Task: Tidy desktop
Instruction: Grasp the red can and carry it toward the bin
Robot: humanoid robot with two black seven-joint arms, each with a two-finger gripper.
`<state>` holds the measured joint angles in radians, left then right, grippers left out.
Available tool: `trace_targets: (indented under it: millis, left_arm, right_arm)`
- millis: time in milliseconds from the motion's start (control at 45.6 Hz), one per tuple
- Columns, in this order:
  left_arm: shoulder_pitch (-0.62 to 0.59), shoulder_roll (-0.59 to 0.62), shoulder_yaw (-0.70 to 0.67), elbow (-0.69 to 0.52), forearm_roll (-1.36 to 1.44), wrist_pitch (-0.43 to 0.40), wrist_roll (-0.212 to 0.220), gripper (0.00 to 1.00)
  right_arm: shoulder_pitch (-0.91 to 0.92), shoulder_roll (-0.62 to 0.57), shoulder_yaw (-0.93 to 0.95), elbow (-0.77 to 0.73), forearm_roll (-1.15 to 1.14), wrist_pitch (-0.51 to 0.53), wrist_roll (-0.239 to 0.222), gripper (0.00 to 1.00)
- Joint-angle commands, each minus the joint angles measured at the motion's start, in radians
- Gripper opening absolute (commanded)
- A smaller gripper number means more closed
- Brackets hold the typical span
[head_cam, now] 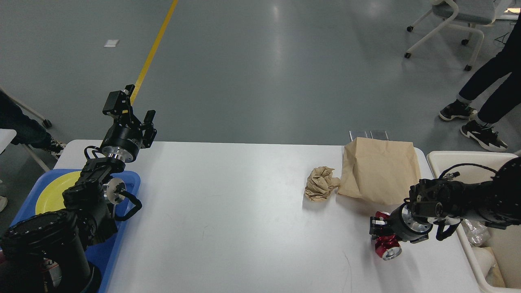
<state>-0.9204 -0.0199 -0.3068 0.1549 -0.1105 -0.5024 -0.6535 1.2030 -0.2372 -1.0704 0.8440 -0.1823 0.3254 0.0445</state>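
Tidying looks partly done, as far as one view can show. On the tabletop (228, 211) three loose things remain: a crumpled paper ball (320, 183), a flattened brown paper bag (380, 170) just beside it on its right, and a red can (386, 246) near the front right edge. On the left end sits a blue tray (128, 181) with a yellow plate (55, 191) in it; off the right end stands a cream bin (472, 156) with what looks like clear plastic and other scraps inside, so some sorting may already be behind us.

The tabletop fills the lower middle of the view, its long axis running left to right, its far long edge facing the grey floor and its near edge out of frame at the bottom.

The right gripper (380, 232) is down at the red can, which lies on its side with its silver end turned toward the near edge. The fingers seem to sit around the can's far end, but I cannot tell whether they are pinching it or merely touching. The left gripper (136, 108) hangs raised above the far left corner, fingers spread, holding nothing.

My judgement: the can is the step in hand, with the ball and bag left.
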Motion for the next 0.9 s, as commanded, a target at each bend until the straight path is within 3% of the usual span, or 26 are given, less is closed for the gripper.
trace_targets:
  millis: [0, 285, 438, 548, 745, 877]
  left_arm:
    - [0.0, 0.0, 0.0, 0.0, 0.0, -0.001, 0.0, 0.96]
    - [0.0, 0.0, 0.0, 0.0, 0.0, -0.001, 0.0, 0.96]
    - [0.0, 0.0, 0.0, 0.0, 0.0, 0.001, 0.0, 0.96]
    - [0.0, 0.0, 0.0, 0.0, 0.0, -0.001, 0.0, 0.96]
    - [0.0, 0.0, 0.0, 0.0, 0.0, 0.001, 0.0, 0.96]
    - [0.0, 0.0, 0.0, 0.0, 0.0, -0.001, 0.0, 0.96]
  right_arm:
    - [0.045, -0.046, 0.003, 0.038, 0.001, 0.038, 0.0, 0.0]
    - [0.441, -0.342, 0.003, 0.306, -0.003, 0.194, 0.001, 0.0]
    - [0.728, -0.474, 0.0, 0.328, -0.005, 0.366, 0.0, 0.0]
    - [0.888, -0.531, -0.003, 0.32, -0.008, 0.417, 0.0, 0.0]
    - [0.911, -0.536, -0.005, 0.264, -0.013, 0.37, 0.0, 0.0]
    - [0.707, -0.536, 0.003, 0.19, 0.0, 0.146, 0.0, 0.0]
